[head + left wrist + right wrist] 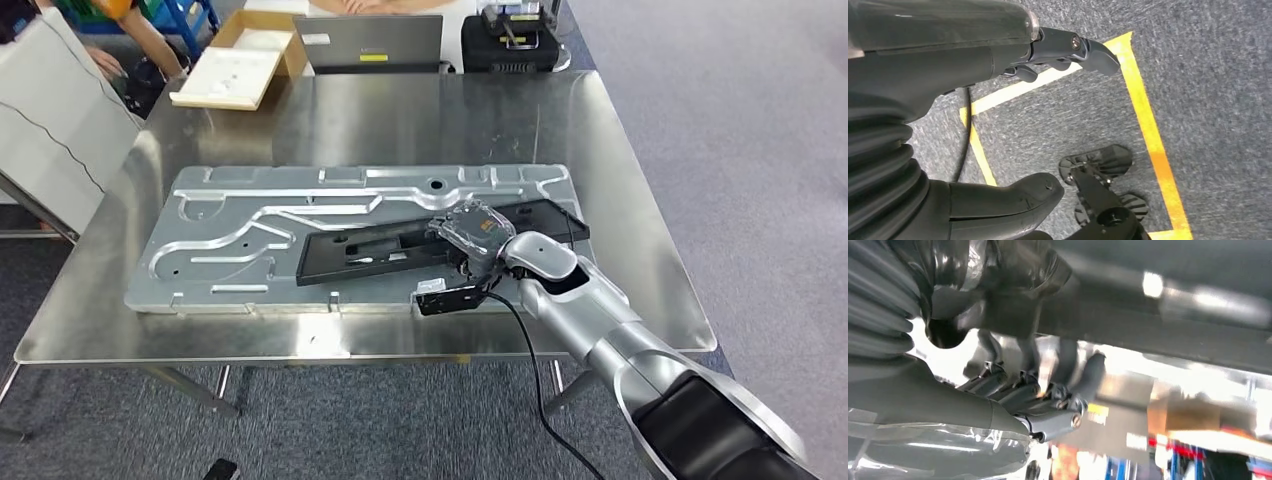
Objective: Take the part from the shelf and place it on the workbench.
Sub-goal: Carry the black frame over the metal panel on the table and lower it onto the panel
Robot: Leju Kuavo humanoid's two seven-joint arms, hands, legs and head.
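**Setting the part down on the worktop**

Lowering looks nearly done: the black part (440,243) lies flat on the grey tray (230,235) atop the worktop (620,170), its right half under the right hand (470,240), whose fingers (1048,390) curl on it. Next they must part and lift clear. The left hand (998,125) hangs with fingers apart, holding nothing.

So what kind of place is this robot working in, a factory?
Probably a workshop or factory test area: a steel workbench carries a stamped metal panel with a long black part on it, under the right hand, and yellow tape lines mark the grey carpet.
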